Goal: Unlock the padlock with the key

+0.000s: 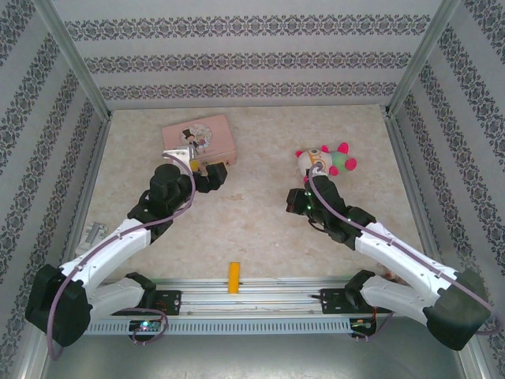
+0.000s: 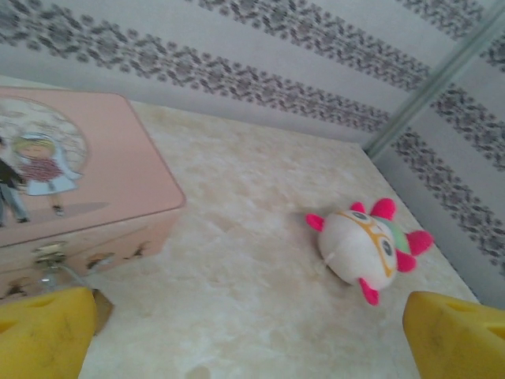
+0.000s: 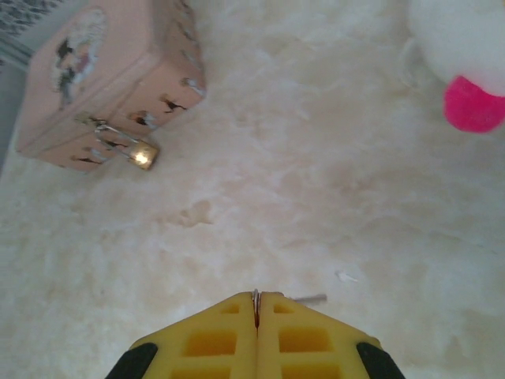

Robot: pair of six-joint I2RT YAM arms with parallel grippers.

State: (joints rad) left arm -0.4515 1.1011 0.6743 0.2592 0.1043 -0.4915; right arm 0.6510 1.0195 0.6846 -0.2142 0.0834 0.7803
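One padlock [image 3: 142, 155]: brass, silver shackle, hanging on pink tin [image 3: 118, 71] near counter [image 1: 252, 237] far edge. One key [image 3: 255, 295]: metal sliver pinched in closed right tool [image 3: 255, 309]. The left tool [image 2: 252, 339]: fully spread, empty.

I counted one pink tin [image 1: 197, 140] upper left, one padlock [image 3: 143, 155] left of frame in the right wrist view, one plush toy [image 1: 325, 160] upper right, one yellow block [image 1: 233, 277] bottom centre and one key [image 3: 308, 298]. One small grey item [image 1: 93, 230] at the left edge, couldn't identify it. Two grippers: left gripper [image 2: 252, 339], right gripper [image 3: 255, 312].
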